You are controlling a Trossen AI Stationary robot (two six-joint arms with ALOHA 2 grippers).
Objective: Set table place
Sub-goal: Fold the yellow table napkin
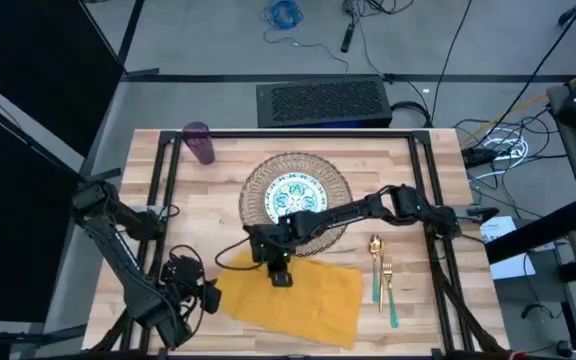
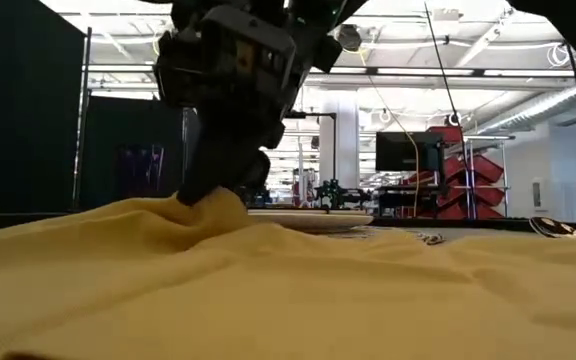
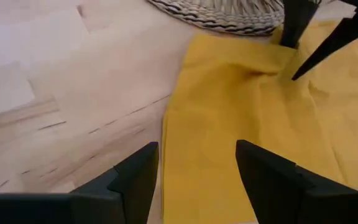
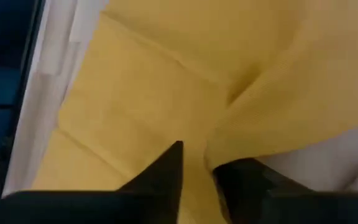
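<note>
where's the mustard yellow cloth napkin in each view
High view: mustard-yellow cloth napkin lies at the table's front, below the round woven straw mat.
Low view: fills the foreground.
Left wrist view: right half, beyond the open left gripper.
Right wrist view: fills most of the frame.
Shared landmark: the right gripper open at a fold of it.

Even overhead light, blurred wrist close-up.

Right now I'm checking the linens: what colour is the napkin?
Mustard yellow, plain; the napkin shows best in the high view.
</note>
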